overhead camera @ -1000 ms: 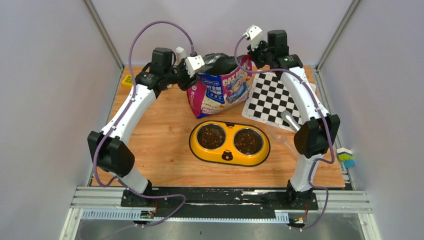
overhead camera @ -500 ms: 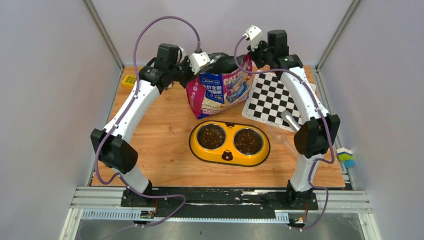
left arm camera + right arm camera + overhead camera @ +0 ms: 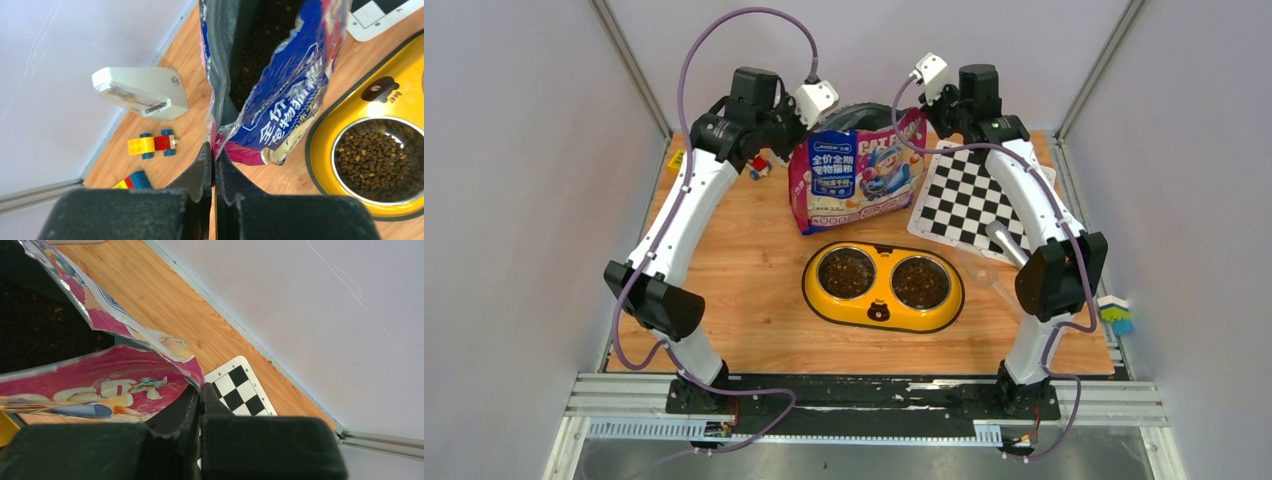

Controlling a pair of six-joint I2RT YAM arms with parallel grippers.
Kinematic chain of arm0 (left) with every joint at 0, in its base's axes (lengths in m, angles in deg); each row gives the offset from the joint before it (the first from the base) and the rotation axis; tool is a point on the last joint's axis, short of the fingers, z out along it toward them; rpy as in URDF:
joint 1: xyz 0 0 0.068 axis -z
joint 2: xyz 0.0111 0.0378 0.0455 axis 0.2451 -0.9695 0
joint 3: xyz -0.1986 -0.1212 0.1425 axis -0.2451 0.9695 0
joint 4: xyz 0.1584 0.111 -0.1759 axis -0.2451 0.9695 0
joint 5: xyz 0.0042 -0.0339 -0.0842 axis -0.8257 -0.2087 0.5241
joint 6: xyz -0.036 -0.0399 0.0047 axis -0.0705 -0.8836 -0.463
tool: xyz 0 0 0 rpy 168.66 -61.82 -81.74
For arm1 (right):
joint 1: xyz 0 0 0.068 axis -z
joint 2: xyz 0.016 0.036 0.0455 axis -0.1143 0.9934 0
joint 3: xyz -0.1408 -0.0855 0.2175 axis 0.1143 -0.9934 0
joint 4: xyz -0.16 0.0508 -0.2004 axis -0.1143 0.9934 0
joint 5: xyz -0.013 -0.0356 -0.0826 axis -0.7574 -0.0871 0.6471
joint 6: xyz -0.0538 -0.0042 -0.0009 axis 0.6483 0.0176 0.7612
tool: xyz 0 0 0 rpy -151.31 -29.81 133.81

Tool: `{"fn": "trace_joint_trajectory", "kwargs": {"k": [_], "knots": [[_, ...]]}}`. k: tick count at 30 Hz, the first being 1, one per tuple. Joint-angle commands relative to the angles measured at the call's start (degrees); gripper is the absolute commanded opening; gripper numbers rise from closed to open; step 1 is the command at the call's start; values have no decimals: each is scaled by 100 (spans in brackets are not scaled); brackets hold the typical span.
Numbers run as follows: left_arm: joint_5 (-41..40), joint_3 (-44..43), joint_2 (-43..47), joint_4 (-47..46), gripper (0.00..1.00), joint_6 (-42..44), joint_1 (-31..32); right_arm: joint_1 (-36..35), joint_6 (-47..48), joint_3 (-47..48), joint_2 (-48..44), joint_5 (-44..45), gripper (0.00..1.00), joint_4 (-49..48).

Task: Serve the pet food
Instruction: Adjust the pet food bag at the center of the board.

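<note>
We have left end effector [image 3: 214, 150] and right end effector [image 3: 198, 390] pinched shut on the top corners of the glossy pink-blue cat-food bag [image 3: 854, 185], dark brown kibble [image 3: 847, 272] sits in both bowls of the yellow double-bowl feeder [image 3: 883, 315], so we lower the bag level, mouth up.

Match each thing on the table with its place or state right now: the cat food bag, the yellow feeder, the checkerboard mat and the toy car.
Things:
1. cat food bag
2. yellow feeder
3. checkerboard mat
4. toy car

Places or states:
A. lying flat, right of the bag
B. upright, open at the top
C. lying left of the bag
D. filled with kibble, nearer the arm bases than the bag

Pairs: 1-B, 2-D, 3-A, 4-C
</note>
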Motion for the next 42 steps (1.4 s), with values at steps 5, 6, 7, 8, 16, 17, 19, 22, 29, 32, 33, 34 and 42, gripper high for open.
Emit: {"fn": "trace_joint_trajectory", "kwargs": {"k": [5,6,7,8,16,17,19,22,29,32,33,34,42], "knots": [[-1680,-621,256,-1391,0,431,11,53,-330,103,-850,290,0,-1938],[-1743,-434,274,-1503,0,472,11,53,-380,65,-872,247,0,-2005],[-1864,-328,301,-1593,0,573,11,57,-397,49,-886,123,0,-2033],[-1923,-64,385,-1806,0,640,11,55,-409,53,-880,-97,0,-1966],[-1980,738,716,-2655,0,906,-56,-5,-278,-362,-1077,-821,0,-1879],[-1823,750,805,-2784,0,818,-89,-10,-304,-329,-1116,-839,0,-1935],[-1715,691,903,-2941,0,722,-106,-11,-429,-71,-1120,-864,0,-1920],[-1751,642,986,-3155,0,534,-131,-11,-578,163,-1122,-879,0,-1922],[-1830,1853,1188,-3473,0,685,-209,-2,-192,-623,-1280,-1136,0,-1916],[-1865,2318,1316,-3539,0,837,-232,23,291,-780,-1280,-1450,9,-1617],[-1870,2452,1331,-3539,0,860,-243,44,444,-625,-1205,-1618,20,-1349],[-1894,2504,1354,-3556,0,905,-266,63,592,-407,-1111,-1789,34,-1013],[-1862,2317,1393,-3529,0,765,-494,291,2040,508,-682,-3106,72,708]]}}
